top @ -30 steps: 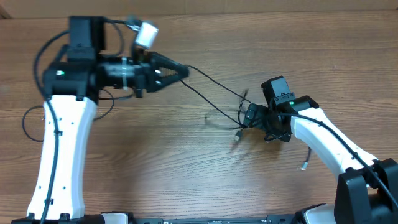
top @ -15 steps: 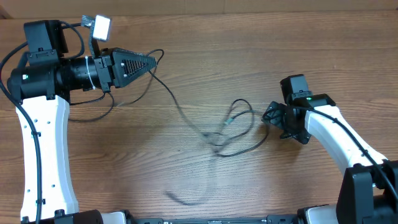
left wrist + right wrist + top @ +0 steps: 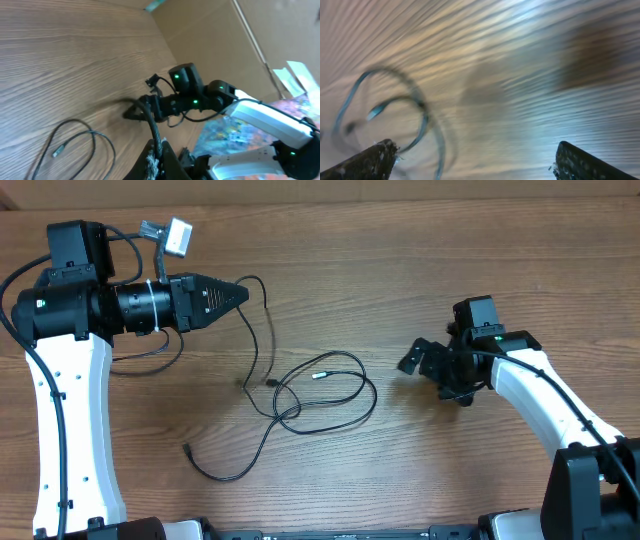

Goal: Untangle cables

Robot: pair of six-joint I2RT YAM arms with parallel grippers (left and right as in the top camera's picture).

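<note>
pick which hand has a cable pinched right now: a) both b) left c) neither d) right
b, the left hand is shut on a cable that trails from its tip down into the loose loops, while the right hand stands open with nothing between its fingers.

The counter (image 3: 400, 240) is warm mid-brown wood with fine darker grain streaks running from nine to three o'clock. The thin cables (image 3: 372, 395) on it are black, and one carries a small silver-white plug (image 3: 320, 375) near the centre. The left arm (image 3: 70, 420) at nine o'clock and the right arm (image 3: 530, 395) at four o'clock have white links, black joints and small green lights (image 3: 493, 333), and the left gripper (image 3: 240, 293) and right gripper (image 3: 410, 360) are black.
</note>
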